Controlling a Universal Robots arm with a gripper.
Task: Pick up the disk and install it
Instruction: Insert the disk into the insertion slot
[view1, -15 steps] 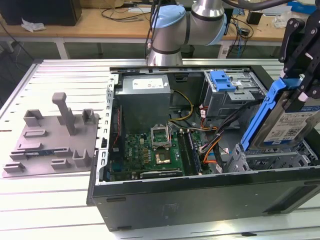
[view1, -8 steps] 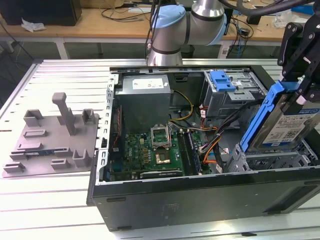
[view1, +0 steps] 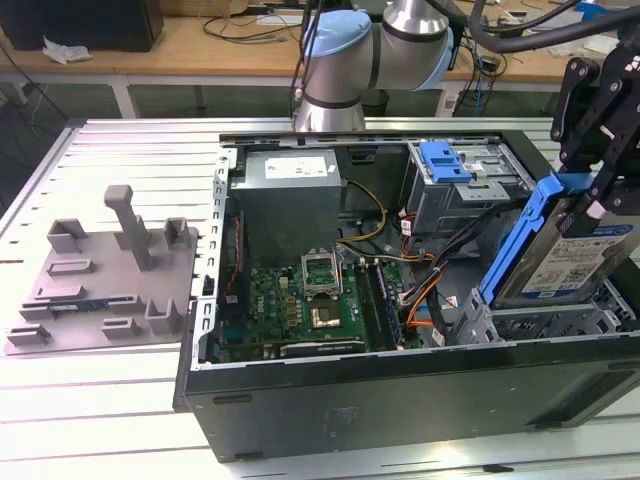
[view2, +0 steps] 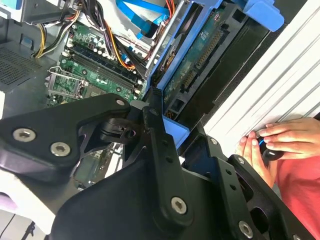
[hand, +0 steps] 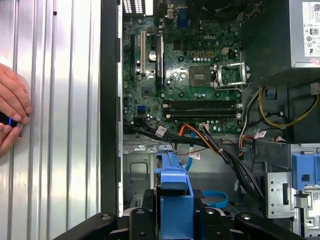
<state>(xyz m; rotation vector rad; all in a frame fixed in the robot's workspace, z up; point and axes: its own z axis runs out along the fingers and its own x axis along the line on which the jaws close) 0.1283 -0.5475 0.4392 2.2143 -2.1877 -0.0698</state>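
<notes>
The disk, a silver drive with a white-and-blue label in a blue bracket, hangs tilted over the front corner of the open computer case, on the exterior view's right. My black gripper is half open around the disk's upper end. The disk's lower end sits just above a grey metal drive bay. In the second wrist view the disk shows its green circuit side, with my gripper around the blue bracket. In the first wrist view the blue bracket stands between my fingers.
Inside the case lie the green motherboard, a grey power supply box, loose cables and a metal cage with a blue latch. A grey fixture plate sits on the table. A person's hand rests beside the case.
</notes>
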